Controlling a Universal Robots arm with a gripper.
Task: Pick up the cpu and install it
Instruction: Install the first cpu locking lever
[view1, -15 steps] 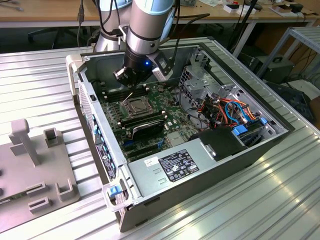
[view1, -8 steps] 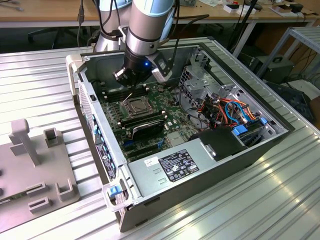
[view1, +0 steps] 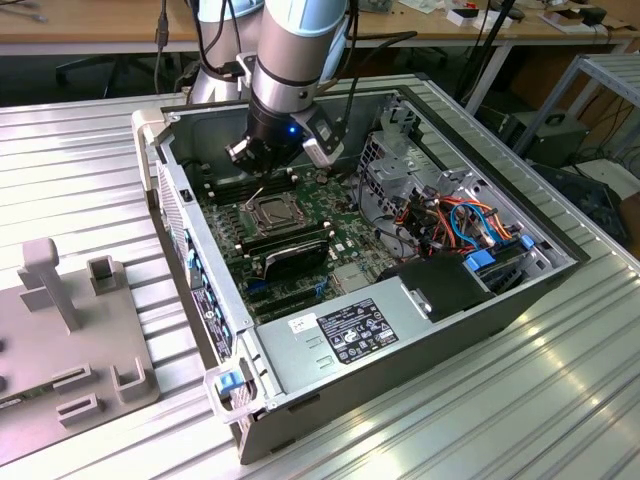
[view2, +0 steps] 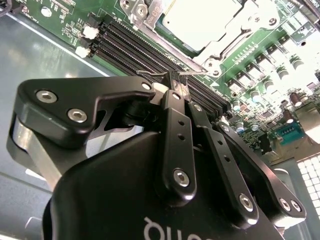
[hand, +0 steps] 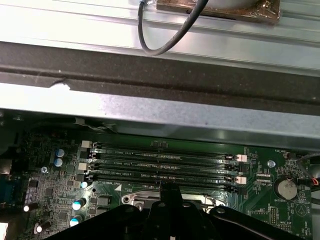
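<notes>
1. My tool (view2: 176, 80) hangs inside the open computer case (view1: 520, 290), just above the motherboard (view1: 345, 250), because the chip's seat is down there.
2. Its fingers (view2: 175, 130) are pressed together with nothing between them, so the tool is clenched and empty.
3. The cpu (view2: 200, 20) already lies flat in its socket (view1: 268, 210), silver top up, with the metal frame around it.
4. The fingertips sit just beside the socket, over the memory slots (hand: 165, 162).
</notes>
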